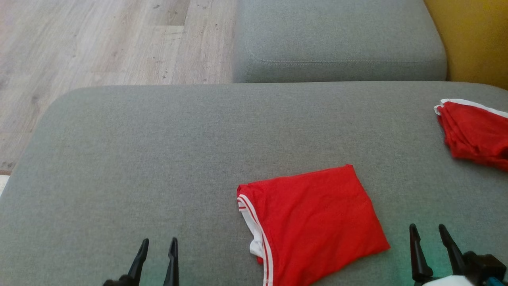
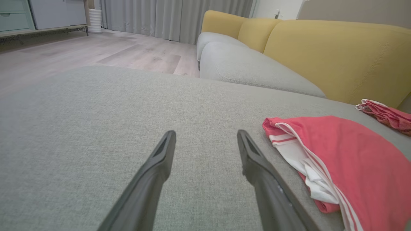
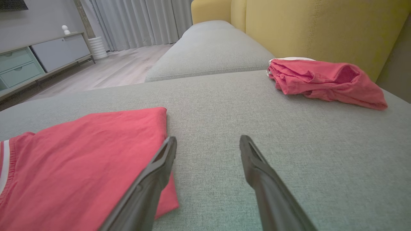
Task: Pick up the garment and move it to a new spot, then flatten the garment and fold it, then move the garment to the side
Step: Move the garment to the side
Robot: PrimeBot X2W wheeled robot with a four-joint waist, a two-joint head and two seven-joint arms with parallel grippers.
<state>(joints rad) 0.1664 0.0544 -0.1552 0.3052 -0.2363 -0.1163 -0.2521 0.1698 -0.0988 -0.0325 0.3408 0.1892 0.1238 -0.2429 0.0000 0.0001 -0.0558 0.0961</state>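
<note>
Flanking folded garment (image 1: 313, 222), left hand (image 1: 159, 240) spread wide, right hand (image 1: 427, 226) likewise, both empty

Light is coming across soft and even here, so the flat grey fabric sofa cushion (image 1: 158, 159) isn't showing any hard shadows, just a faint shade sitting under the folded red garment with white trim (image 1: 317, 222). The head cam is pushing that red super saturated, while both wrist cams are washing it out to coral pink. A greenish tint is creeping in along the near edge. The wrist lenses are bending the far lines, and the long dark fingers (image 2: 147, 189) are blurring up close.
</note>
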